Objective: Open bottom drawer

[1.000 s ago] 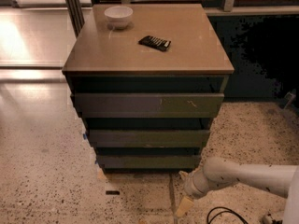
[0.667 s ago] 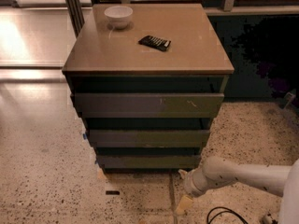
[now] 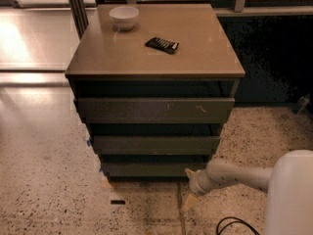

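Note:
The bottom drawer (image 3: 151,169) is the lowest, narrowest dark grey-brown front of three in the cabinet, just above the speckled floor. Its front stands nearly flush with the cabinet; no interior shows. My gripper (image 3: 190,187) hangs at the end of the white arm (image 3: 234,176), low by the floor, just right of and below the drawer's right end. One tan fingertip (image 3: 189,202) points down toward the floor and another (image 3: 189,172) lies close to the drawer's right corner.
The cabinet's tan top (image 3: 195,58) carries a white bowl (image 3: 123,17) and a dark flat packet (image 3: 162,45). The widest top drawer (image 3: 154,109) and the middle drawer (image 3: 155,144) sit above. A black cable (image 3: 234,226) lies on the floor at lower right. Dark wall right.
The arm and gripper have moved modestly, lower and toward the cabinet. The drawers stand as before.

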Motion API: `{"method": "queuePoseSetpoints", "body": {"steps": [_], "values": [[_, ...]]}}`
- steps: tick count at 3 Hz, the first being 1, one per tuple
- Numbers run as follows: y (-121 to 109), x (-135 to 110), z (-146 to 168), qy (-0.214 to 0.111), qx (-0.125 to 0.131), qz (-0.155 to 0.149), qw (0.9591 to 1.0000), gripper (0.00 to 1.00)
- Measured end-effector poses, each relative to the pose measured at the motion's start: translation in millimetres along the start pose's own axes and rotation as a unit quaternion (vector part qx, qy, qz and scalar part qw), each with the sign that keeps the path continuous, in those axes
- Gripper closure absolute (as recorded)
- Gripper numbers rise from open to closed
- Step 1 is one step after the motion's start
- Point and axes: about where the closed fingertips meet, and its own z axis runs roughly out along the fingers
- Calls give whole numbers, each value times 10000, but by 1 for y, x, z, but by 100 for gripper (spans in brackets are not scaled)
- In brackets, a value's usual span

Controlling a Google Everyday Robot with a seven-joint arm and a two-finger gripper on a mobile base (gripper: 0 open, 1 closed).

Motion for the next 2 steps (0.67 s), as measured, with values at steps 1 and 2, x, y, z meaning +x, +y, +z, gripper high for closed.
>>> {"method": "queuePoseSetpoints", "body": {"steps": [1, 2], "values": [[-1, -4, 3, -48, -29, -59, 10000, 0], [-7, -18, 14, -246, -111, -257, 9993, 0]]}}
